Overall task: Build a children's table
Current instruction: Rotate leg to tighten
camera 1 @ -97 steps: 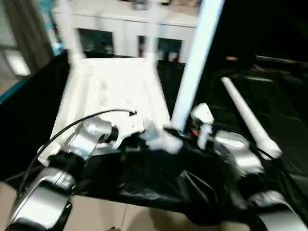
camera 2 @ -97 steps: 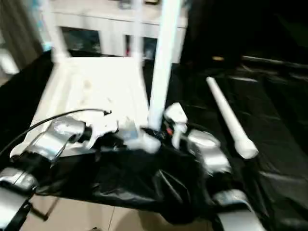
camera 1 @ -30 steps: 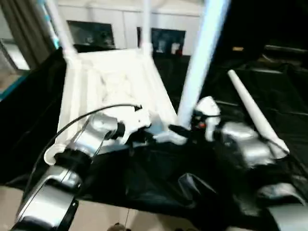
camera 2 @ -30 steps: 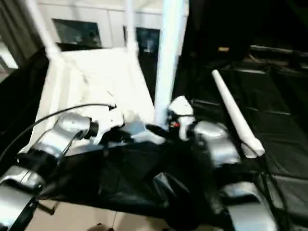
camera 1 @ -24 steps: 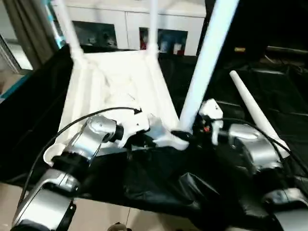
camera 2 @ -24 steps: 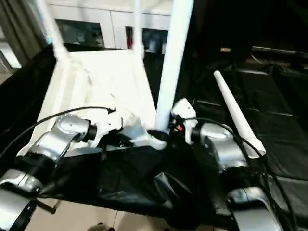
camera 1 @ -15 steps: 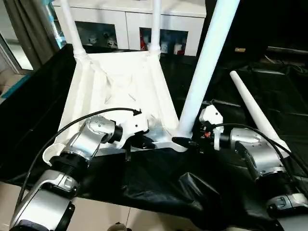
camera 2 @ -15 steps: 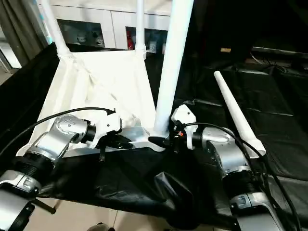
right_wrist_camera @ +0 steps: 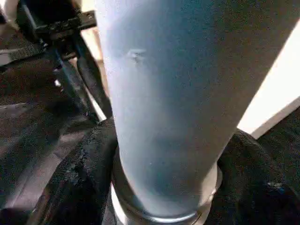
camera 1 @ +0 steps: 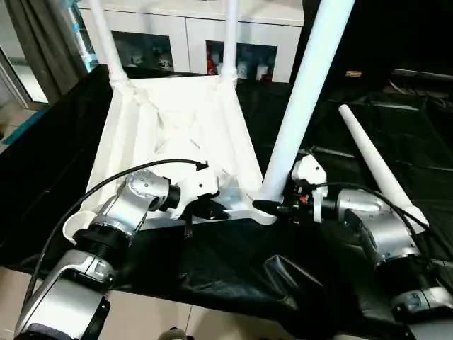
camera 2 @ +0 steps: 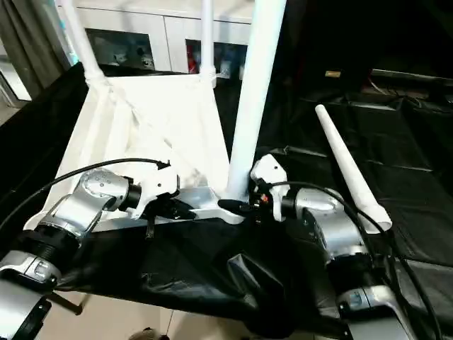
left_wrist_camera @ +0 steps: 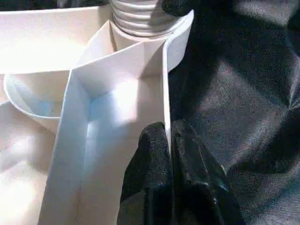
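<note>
At near corner, as before: left jaws pinching table rim, right jaws around leg.

1. The upturned table top is plain white, as are its standing legs.
2. A loose leg is also white.
3. The cloth underneath is glossy black.
4. The forearms are silver with black fingers.
5. The cabinet behind is white with dark glass doors.
</note>
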You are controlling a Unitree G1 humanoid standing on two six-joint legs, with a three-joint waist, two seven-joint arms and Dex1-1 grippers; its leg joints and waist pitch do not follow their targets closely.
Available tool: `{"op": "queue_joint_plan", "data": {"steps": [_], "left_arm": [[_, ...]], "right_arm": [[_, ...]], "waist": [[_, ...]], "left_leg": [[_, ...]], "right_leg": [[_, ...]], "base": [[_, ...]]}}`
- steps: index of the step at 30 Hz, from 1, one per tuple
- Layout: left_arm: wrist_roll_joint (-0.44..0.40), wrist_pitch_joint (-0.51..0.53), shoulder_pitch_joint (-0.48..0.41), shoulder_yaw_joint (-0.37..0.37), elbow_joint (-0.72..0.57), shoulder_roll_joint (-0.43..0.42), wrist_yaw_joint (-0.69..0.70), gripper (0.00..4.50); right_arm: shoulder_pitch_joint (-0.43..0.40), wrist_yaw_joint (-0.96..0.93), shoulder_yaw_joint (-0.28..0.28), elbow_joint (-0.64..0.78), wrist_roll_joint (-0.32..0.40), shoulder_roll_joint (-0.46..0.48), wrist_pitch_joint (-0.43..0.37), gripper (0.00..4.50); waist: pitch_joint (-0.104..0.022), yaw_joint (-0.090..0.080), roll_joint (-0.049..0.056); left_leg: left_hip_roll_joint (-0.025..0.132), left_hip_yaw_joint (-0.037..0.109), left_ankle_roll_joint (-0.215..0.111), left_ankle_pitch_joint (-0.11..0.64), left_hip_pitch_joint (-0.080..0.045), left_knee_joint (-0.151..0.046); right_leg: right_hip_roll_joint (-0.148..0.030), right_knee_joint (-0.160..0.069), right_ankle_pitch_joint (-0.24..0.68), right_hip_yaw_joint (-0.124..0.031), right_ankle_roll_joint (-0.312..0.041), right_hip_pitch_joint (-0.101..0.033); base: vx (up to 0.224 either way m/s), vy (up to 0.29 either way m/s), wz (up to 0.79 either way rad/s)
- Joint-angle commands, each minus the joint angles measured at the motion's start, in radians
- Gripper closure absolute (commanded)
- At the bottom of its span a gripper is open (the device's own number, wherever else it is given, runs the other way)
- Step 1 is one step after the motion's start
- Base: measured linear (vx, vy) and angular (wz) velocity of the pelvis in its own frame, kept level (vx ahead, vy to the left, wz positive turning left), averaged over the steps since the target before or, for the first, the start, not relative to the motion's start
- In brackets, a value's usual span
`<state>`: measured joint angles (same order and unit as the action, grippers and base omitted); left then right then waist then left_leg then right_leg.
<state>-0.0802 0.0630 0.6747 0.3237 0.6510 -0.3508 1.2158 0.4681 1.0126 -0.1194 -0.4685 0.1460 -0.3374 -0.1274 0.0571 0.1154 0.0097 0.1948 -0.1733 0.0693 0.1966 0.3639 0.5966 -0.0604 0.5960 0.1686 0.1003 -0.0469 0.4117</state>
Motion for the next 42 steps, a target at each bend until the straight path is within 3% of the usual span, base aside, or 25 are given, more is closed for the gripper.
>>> {"op": "queue_joint_plan", "data": {"steps": [1,6,7,8,9,10,12,14,15,18,20,26,29,34,37,42], "left_arm": [[0.025,0.007,0.033,-0.019,0.006,0.027,-0.032,4.5],[0.029,0.029,0.061,-0.043,0.055,0.081,-0.112,4.5],[0.023,0.036,0.078,-0.045,0.082,0.117,-0.158,4.5],[0.022,0.036,0.078,-0.045,0.083,0.119,-0.161,4.5],[0.018,0.04,0.085,-0.045,0.095,0.138,-0.186,4.5],[0.012,0.048,0.095,-0.047,0.11,0.16,-0.223,4.5],[-0.001,0.053,0.112,-0.049,0.144,0.195,-0.288,4.5],[-0.011,0.053,0.127,-0.05,0.172,0.22,-0.335,4.5],[-0.021,0.061,0.15,-0.053,0.212,0.26,-0.4,4.5],[-0.021,0.058,0.159,-0.054,0.225,0.275,-0.406,4.5],[-0.022,0.054,0.159,-0.053,0.225,0.275,-0.402,4.5],[-0.02,-0.006,0.127,-0.031,0.189,0.232,-0.289,4.5],[-0.008,-0.037,0.107,-0.021,0.167,0.198,-0.218,4.5],[0.019,-0.077,0.078,-0.019,0.131,0.152,-0.108,4.5],[0.039,-0.094,0.058,-0.019,0.106,0.111,-0.018,4.5],[0.04,-0.107,0.048,-0.018,0.098,0.076,0.033,4.5]], "right_arm": [[-0.016,-0.087,0.016,-0.058,-0.017,0.026,-0.02,1.81],[0.001,-0.289,0.073,-0.146,-0.026,0.102,-0.031,1.82],[0.024,-0.426,0.099,-0.195,-0.034,0.156,-0.035,1.82],[0.025,-0.434,0.101,-0.198,-0.035,0.159,-0.035,1.82],[0.037,-0.497,0.112,-0.221,-0.037,0.183,-0.036,1.82],[0.051,-0.561,0.126,-0.246,-0.036,0.212,-0.036,1.82],[0.076,-0.653,0.148,-0.28,-0.029,0.261,-0.037,1.82],[0.096,-0.709,0.16,-0.303,-0.022,0.299,-0.037,1.83],[0.126,-0.752,0.143,-0.339,-0.042,0.349,-0.024,1.83],[0.136,-0.733,0.112,-0.348,-0.069,0.361,-0.009,1.83],[0.137,-0.72,0.108,-0.349,-0.071,0.361,-0.001,1.27],[0.117,-0.547,0.079,-0.274,-0.057,0.296,0.026,0.83],[0.104,-0.436,0.075,-0.223,-0.043,0.226,0.028,0.83],[0.076,-0.255,0.061,-0.138,-0.017,0.131,0.016,0.83],[0.043,-0.089,0.008,-0.063,-0.01,0.05,-0.001,0.83],[0.037,-0.006,-0.013,-0.042,-0.006,0.007,-0.012,0.83]], "waist": [[-0.074,-0.003,0.007],[-0.062,-0.017,0.006],[-0.064,-0.022,0.013],[-0.062,-0.028,0.012],[-0.063,-0.035,0.007],[-0.062,-0.039,0.013],[-0.063,-0.043,0.013],[-0.064,-0.047,0.015],[-0.062,-0.052,0.016],[-0.065,-0.053,0.014],[-0.065,-0.053,0.017],[-0.069,-0.051,0.018],[-0.073,-0.046,0.017],[-0.079,-0.021,0.023],[-0.078,-0.018,0.025],[-0.073,-0.006,0.023]], "left_leg": [[0.044,0.011,-0.068,0.113,-0.006,-0.064],[0.037,0.013,-0.019,0.218,-0.023,-0.074],[0.036,0.016,-0.013,0.22,-0.023,-0.074],[0.035,0.014,-0.009,0.223,-0.023,-0.074],[0.033,0.019,0.0,0.22,-0.018,-0.076],[0.032,0.02,-0.003,0.223,-0.015,-0.077],[0.029,0.019,-0.003,0.237,-0.024,-0.073],[0.031,0.019,-0.007,0.225,-0.023,-0.074],[0.03,0.02,-0.009,0.241,-0.022,-0.075],[0.028,0.018,-0.019,0.235,-0.02,-0.073],[0.03,0.019,-0.028,0.231,-0.018,-0.074],[0.033,0.018,-0.05,0.197,-0.012,-0.072],[0.034,0.016,-0.072,0.158,-0.007,-0.068],[0.043,0.012,-0.113,0.085,-0.009,-0.06],[0.043,0.011,-0.115,0.1,-0.007,-0.059],[0.043,0.01,-0.088,0.144,-0.011,-0.062]], "right_leg": [[-0.094,-0.06,0.14,-0.059,-0.207,-0.07],[-0.095,-0.094,0.38,-0.057,-0.142,-0.065],[-0.098,-0.094,0.393,-0.057,-0.136,-0.066],[-0.094,-0.097,0.398,-0.057,-0.134,-0.063],[-0.095,-0.095,0.416,-0.054,-0.123,-0.07],[-0.095,-0.099,0.438,-0.052,-0.109,-0.07],[-0.095,-0.106,0.464,-0.052,-0.104,-0.063],[-0.093,-0.104,0.422,-0.055,-0.116,-0.061],[-0.089,-0.102,0.418,-0.052,-0.121,-0.062],[-0.093,-0.103,0.388,-0.054,-0.132,-0.065],[-0.092,-0.098,0.366,-0.055,-0.138,-0.067],[-0.093,-0.086,0.274,-0.058,-0.173,-0.074],[-0.094,-0.078,0.212,-0.059,-0.193,-0.082],[-0.089,-0.054,0.053,-0.059,-0.238,-0.076],[-0.09,-0.053,0.06,-0.058,-0.24,-0.078],[-0.093,-0.068,0.181,-0.059,-0.208,-0.073]], "base": [[0.0,0.0,0.0],[0.0,0.0,0.0],[0.0,0.0,0.0],[0.0,0.0,0.0],[0.0,0.0,0.0],[0.0,0.0,0.0],[0.0,0.0,0.0],[0.0,0.0,0.0],[0.0,0.0,0.0],[0.0,0.0,0.0],[0.0,0.0,0.0],[0.0,0.0,0.0],[0.0,0.0,0.0],[0.0,0.0,0.0],[0.0,0.0,0.0],[0.0,0.0,0.0]]}}
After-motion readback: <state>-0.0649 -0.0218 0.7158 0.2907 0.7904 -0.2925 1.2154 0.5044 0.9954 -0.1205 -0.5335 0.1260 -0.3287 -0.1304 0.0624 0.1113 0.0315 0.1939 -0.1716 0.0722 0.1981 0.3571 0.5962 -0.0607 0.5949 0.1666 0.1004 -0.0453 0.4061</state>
